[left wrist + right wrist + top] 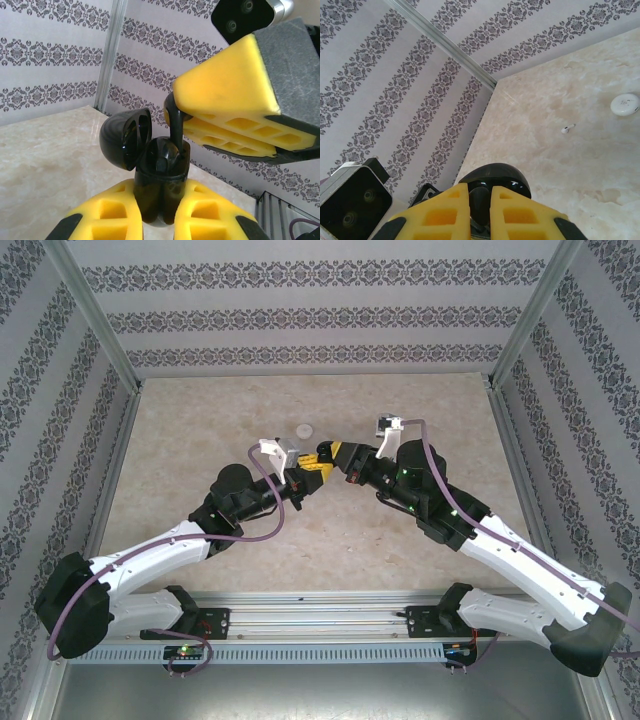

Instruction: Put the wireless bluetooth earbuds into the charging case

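Left wrist cam: left gripper [161,207] clamped on black charging case [161,170], upright, lid [125,137] open to left. Right gripper [180,114] reaches in from right, jaws pinched on black earbud [176,134], stem at case mouth. White earbud [568,129] lies on table [560,165] near white puck [625,104].
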Robot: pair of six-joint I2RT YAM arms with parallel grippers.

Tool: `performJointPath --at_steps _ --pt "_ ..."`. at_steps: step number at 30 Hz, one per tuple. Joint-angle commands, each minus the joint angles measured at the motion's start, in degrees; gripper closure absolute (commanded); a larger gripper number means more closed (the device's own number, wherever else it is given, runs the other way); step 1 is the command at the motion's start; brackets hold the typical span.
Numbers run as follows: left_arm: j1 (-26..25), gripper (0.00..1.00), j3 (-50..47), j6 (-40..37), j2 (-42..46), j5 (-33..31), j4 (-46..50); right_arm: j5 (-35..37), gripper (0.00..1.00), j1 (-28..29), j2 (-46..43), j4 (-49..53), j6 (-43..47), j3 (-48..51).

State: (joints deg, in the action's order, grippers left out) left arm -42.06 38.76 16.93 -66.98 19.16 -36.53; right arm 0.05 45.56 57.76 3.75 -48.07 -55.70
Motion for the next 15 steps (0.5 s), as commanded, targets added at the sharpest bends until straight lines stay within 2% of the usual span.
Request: performJointPath --at_steps 1,15 --pt "-1.0 1.0 0.6 -0.6 1.5 -0.7 -3.5 0.4 0.88 0.9 -0.7 0.8 0.3 1.3" --pt "-1.0 1.0 0.9 1.6 0.9 -2.4 -6.6 1.1 0.88 1.6 -1.6 1.6 -1.1 2.2"
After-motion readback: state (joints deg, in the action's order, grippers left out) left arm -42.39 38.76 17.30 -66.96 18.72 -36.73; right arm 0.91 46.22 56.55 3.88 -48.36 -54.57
